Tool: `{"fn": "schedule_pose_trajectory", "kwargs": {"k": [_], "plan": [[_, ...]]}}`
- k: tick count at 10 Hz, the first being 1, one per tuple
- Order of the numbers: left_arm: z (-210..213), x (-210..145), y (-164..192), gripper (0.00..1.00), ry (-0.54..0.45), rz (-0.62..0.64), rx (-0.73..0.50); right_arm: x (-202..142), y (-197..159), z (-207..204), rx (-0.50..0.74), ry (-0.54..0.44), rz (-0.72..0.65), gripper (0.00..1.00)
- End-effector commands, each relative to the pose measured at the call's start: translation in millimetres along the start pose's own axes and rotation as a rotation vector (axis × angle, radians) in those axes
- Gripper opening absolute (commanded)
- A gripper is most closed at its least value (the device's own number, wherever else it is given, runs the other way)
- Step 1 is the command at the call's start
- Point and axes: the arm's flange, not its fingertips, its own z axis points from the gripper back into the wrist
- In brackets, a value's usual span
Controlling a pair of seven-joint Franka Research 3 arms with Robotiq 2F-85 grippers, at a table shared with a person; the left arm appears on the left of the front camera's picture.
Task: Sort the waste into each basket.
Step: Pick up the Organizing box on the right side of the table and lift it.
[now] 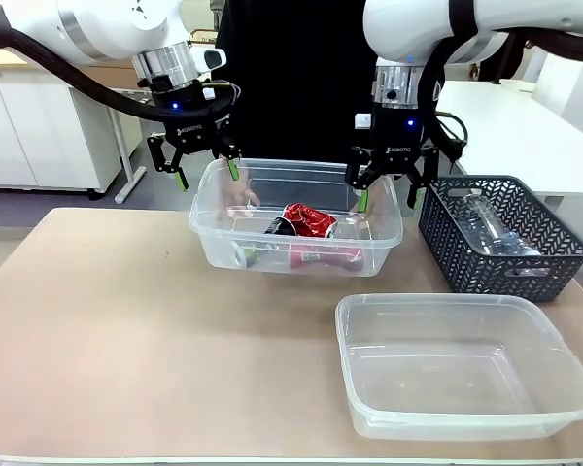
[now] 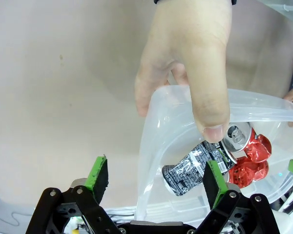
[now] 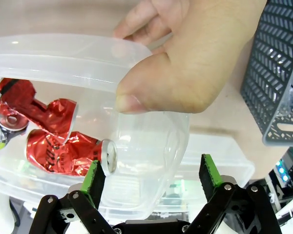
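**Desk:** Caption pls. Where's the sort at?

**Me:** Approx. halfway, I'd say. Crushed red cans [image 1: 309,221] and a black-and-white can [image 2: 190,165] lie in the far tub [image 1: 214,248]. The near tub [image 1: 348,325] has nothing in it. The clear bottles [image 1: 486,228] sit in the dark lattice basket [image 1: 466,267] at my right, not in a tub, so that's the job left, prob. into the near tub.

**Desk:** And you?

**Me:** My left fingers [image 1: 233,169] hang spread wide over the far tub's left end w/ nothing in them. My right fingers [image 1: 362,199] are just as wide and bare over its right end.

**Desk:** Whose hands?

**Me:** The person's. One hand [image 2: 185,63] pinches the tub's rim below my left wrist, the other hand [image 3: 200,63] grips the rim at the opposite end. No loose waste on the counter [image 1: 126,320] that I can see.
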Motion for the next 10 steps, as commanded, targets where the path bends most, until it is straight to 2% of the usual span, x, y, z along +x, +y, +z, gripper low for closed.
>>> {"fn": "schedule_pose_trajectory", "kwargs": {"k": [1, 9, 10], "plan": [[2, 1, 0, 1.0, -0.005, 0.005, 0.011, -1, -2, -1, 0.014, -0.013, 0.004, 1.0], [0, 0, 0, 1.0, 0.0, 0.0, 0.0, 0, 0, 0, 0.0, 0.0, 0.0, 1.0], [0, 0, 0, 1.0, 0.0, 0.0, 0.0, 28, 20, -6, 0.084, 0.125, 0.139, 1.0]]}}
